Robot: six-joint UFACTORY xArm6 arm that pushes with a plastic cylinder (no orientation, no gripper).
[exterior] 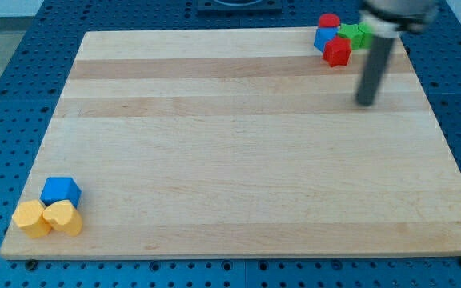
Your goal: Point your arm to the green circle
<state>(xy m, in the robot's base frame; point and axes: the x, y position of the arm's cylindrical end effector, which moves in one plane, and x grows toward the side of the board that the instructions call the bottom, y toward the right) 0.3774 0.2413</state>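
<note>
My tip (365, 102) is at the view's upper right, on the wooden board (238, 144). A cluster of blocks sits just above and to its left at the board's top right corner: a green block (355, 34), partly hidden by the rod, whose shape I cannot make out, a red round block (329, 21), a blue block (323, 38) and a red block (337, 52). The tip is apart from the cluster, below and slightly right of the green block.
At the view's bottom left corner of the board lie a blue cube (61, 191), a yellow hexagon-like block (32, 218) and a yellow heart-shaped block (63, 217), touching each other. A blue perforated table (6, 96) surrounds the board.
</note>
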